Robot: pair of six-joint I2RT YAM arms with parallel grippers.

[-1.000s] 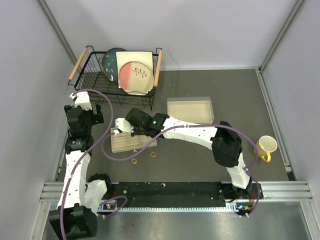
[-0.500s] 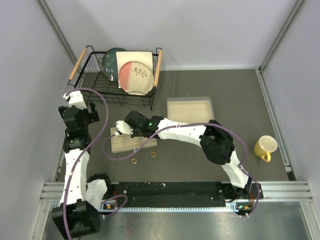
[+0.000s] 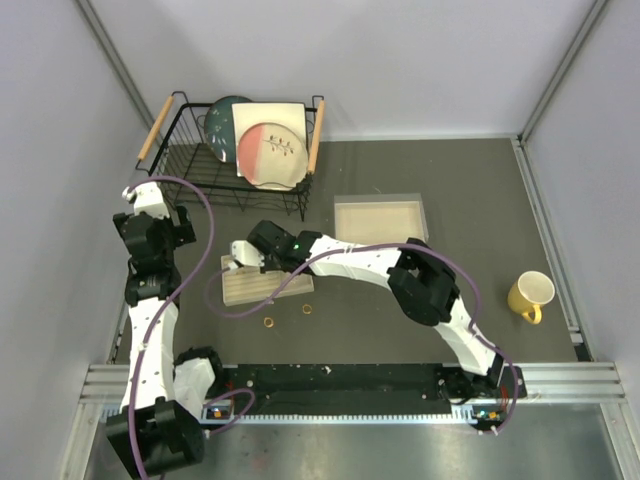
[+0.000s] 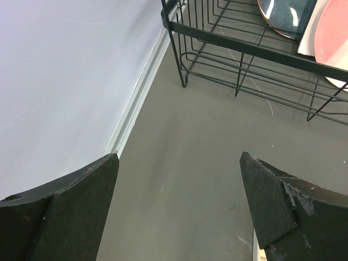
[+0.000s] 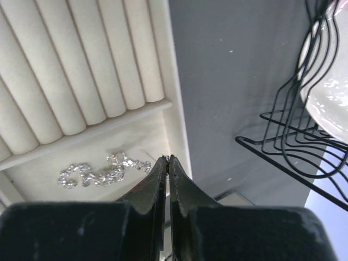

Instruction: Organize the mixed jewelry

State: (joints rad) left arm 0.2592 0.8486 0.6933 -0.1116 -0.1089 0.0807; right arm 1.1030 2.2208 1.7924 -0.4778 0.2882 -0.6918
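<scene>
My right gripper (image 3: 243,257) hangs over the right end of the beige jewelry box (image 3: 268,288). In the right wrist view its jaws (image 5: 167,157) are shut, with a tiny speck pinched at the tips and a fine silver chain (image 5: 148,154) trailing left from them. A sparkling silver chain piece (image 5: 100,171) lies in the box compartment below. Two gold-orange rings (image 3: 269,322) (image 3: 307,309) lie on the table in front of the box. My left gripper (image 4: 179,163) is open and empty above bare table near the left wall. The bangle and studs are not visible.
A black wire dish rack (image 3: 240,150) with plates stands at the back left, close to my left gripper (image 3: 165,222). A shallow beige tray (image 3: 380,220) lies right of the rack. A yellow mug (image 3: 532,293) stands at the far right.
My right gripper has lowered over the box's right end. My left arm has shifted slightly left and toward the rack.
</scene>
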